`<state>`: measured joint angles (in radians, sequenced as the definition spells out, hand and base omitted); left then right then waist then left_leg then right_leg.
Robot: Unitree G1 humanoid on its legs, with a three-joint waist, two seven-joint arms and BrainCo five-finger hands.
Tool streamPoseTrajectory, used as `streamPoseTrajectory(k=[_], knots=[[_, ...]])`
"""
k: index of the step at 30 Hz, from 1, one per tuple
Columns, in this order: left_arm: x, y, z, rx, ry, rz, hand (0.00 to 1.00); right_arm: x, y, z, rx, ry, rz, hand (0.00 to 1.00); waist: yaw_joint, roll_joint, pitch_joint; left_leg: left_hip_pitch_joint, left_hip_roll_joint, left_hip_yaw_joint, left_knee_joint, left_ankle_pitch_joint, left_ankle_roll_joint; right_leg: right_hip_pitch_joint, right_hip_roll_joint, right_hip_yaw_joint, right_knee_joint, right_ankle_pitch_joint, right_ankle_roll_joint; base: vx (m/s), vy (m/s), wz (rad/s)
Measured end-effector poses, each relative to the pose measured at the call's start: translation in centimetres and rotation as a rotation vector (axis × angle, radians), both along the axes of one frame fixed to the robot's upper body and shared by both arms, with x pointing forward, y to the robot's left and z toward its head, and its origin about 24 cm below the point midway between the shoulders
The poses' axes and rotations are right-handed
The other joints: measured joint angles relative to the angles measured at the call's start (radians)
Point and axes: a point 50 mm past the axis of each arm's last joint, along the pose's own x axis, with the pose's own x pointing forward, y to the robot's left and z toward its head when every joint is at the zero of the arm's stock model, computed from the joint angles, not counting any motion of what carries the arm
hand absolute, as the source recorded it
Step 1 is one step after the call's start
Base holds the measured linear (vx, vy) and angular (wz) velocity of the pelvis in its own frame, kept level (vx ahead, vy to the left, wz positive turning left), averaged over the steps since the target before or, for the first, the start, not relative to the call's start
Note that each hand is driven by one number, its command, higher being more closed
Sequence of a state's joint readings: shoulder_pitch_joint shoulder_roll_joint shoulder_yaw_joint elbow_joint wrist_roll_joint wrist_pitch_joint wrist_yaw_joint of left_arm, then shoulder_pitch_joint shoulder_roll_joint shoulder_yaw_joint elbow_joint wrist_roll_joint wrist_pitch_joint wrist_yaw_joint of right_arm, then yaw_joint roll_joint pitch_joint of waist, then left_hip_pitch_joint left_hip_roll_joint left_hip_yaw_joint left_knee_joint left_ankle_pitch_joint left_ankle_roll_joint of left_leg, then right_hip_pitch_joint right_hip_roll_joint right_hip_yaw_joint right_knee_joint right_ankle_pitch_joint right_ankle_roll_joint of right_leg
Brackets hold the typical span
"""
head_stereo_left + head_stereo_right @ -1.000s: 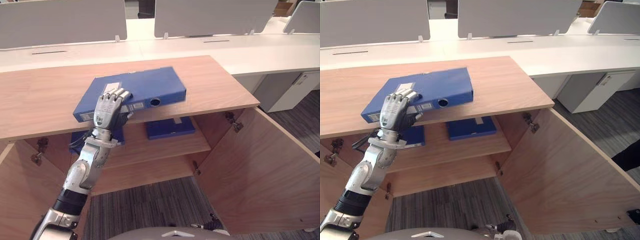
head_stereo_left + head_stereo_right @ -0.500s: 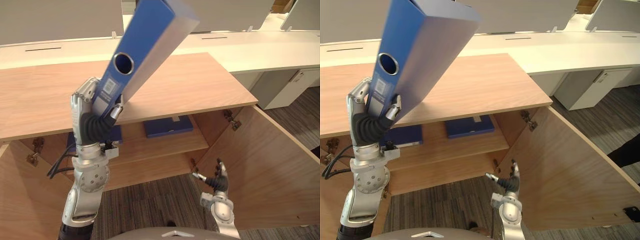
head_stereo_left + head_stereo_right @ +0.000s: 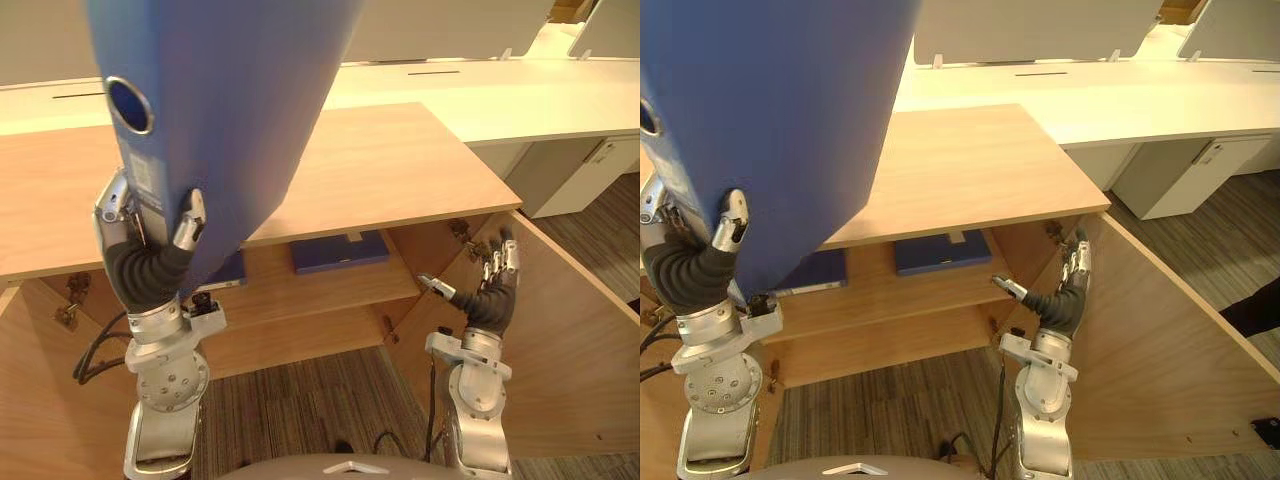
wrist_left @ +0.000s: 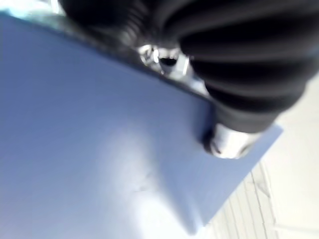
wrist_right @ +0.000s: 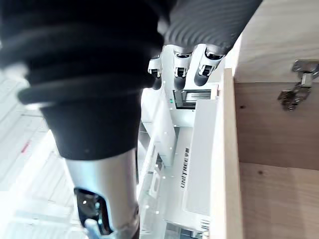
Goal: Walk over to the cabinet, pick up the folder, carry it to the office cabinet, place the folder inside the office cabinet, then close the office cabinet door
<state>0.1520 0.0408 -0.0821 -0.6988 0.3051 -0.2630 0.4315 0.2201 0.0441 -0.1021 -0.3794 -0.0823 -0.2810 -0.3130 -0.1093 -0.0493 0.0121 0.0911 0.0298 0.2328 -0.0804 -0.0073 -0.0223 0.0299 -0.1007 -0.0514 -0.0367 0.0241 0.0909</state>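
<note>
pickup done; your left hand (image 3: 148, 258) grips the blue folder (image 3: 220, 90), which towers above it; your right hand (image 3: 490, 295) is spread, empty, beside the open door (image 3: 570, 350); placing and closing remain

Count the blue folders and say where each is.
3. A large blue folder is raised in the left hand. A second blue folder lies mid-shelf inside the open wooden cabinet; a third blue folder lies beside it, partly hidden behind the raised one. More may be hidden.

Head eyes share the cabinet (image 3: 400, 170) from above; wrist cameras close.
</note>
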Motion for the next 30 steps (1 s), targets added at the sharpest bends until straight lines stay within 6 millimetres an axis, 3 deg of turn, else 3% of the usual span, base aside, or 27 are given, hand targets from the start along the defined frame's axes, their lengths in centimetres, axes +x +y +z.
streamPoseTrajectory(k=[11, 21, 30], knots=[[0.0, -0.8, 0.0, -0.133, -0.016, -0.253, 1.00, 2.2, 0.2, 3.6, -0.031, -0.171, 0.112, 0.00, 0.012, 0.000, 0.000, -0.013, -0.001, -0.021, -0.006, 0.008, 0.006, -0.003, -0.001, -0.019, 0.004, 0.000, 0.000, -0.04, -0.024, 0.06], [0.9, -2.3, -1.3, -0.096, 0.071, -0.436, 1.00, 3.4, 0.4, 5.9, -0.058, -0.271, 0.212, 0.00, 0.025, 0.001, -0.002, -0.038, -0.001, -0.048, -0.006, 0.028, 0.005, -0.019, -0.003, -0.044, 0.016, 0.000, 0.000, -0.04, -0.023, 0.08], [1.2, -3.5, -2.2, -0.038, 0.129, -0.530, 1.00, 4.4, 0.1, 5.5, -0.071, -0.237, 0.273, 0.00, 0.025, -0.002, -0.010, -0.050, -0.001, -0.051, -0.006, 0.043, 0.005, -0.033, -0.003, -0.045, 0.022, 0.004, 0.001, -0.05, -0.011, 0.01]])
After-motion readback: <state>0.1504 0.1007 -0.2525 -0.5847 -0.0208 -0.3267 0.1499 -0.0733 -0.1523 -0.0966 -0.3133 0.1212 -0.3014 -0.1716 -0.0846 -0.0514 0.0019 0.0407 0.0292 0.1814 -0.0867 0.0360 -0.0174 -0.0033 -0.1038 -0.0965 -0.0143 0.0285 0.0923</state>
